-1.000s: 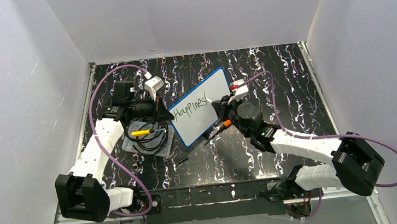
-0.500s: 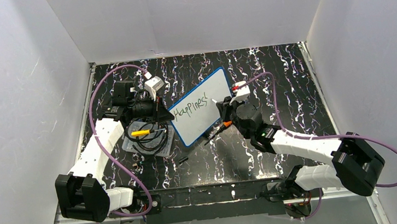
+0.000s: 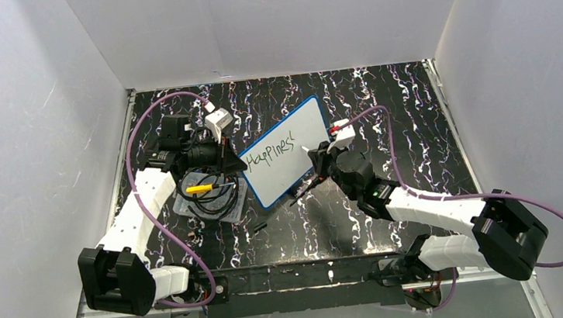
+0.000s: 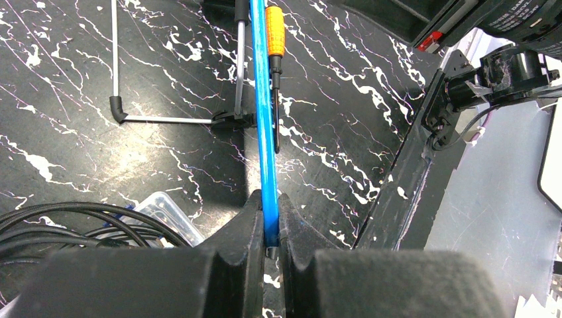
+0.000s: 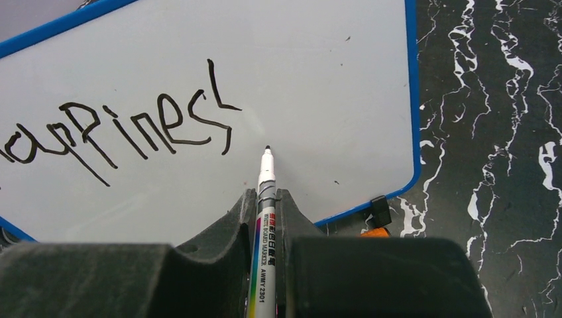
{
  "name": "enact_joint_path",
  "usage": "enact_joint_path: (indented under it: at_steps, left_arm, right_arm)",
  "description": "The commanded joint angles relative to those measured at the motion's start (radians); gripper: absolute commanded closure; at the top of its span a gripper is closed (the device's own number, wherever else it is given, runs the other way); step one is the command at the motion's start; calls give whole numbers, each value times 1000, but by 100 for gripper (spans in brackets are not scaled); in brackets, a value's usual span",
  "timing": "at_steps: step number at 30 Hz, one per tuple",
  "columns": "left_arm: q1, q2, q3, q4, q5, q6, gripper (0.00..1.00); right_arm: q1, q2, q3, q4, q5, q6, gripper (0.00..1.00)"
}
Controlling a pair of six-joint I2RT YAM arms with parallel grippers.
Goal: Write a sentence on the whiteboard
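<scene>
the whiteboard (image 3: pixel 292 138) sits askew near the middle of the black marbled table (image 3: pixel 399 116), with the black writing (image 5: pixel 119 126) "happines" across it. the left gripper (image 4: pixel 268 199) is clenched on the board's blue rim at its left edge. the right gripper (image 5: pixel 266 199) grasps a marker (image 5: pixel 266 173), with the tip just right of the last letter. a clear tray (image 3: pixel 183 207) of cable lies beside the left gripper.

I note, left side, mid-depth: clear plastic tray (image 3: pixel 231 215), coiled black cable (image 3: pixel 216 204) inside, yellow piece (image 3: pixel 199 189) atop coil. Small black bit (image 3: pixel 258 227) loose on black white-veined table (image 3: pixel 399 116), near-right of tray. White walls (image 3: pixel 273 19) around.
</scene>
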Motion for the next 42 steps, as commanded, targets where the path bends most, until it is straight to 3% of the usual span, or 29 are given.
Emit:
enact_joint_path:
  at_steps: [1, 17, 26, 42]
  left_arm:
    - [-9, -49, 1, 12, 106, -23, 100]
    - [-9, -60, 5, 33, 103, -47, 100]
    - [-10, -66, 0, 34, 100, -40, 100]
    - [-10, -76, -6, 14, 86, -10, 100]
  right_arm:
    - [4, -30, -18, 17, -24, 18, 99]
    - [12, -137, 4, -42, 32, -37, 99]
    - [-16, -89, 16, 72, -94, -36, 99]
    - [-16, -40, 31, 155, -100, -36, 99]
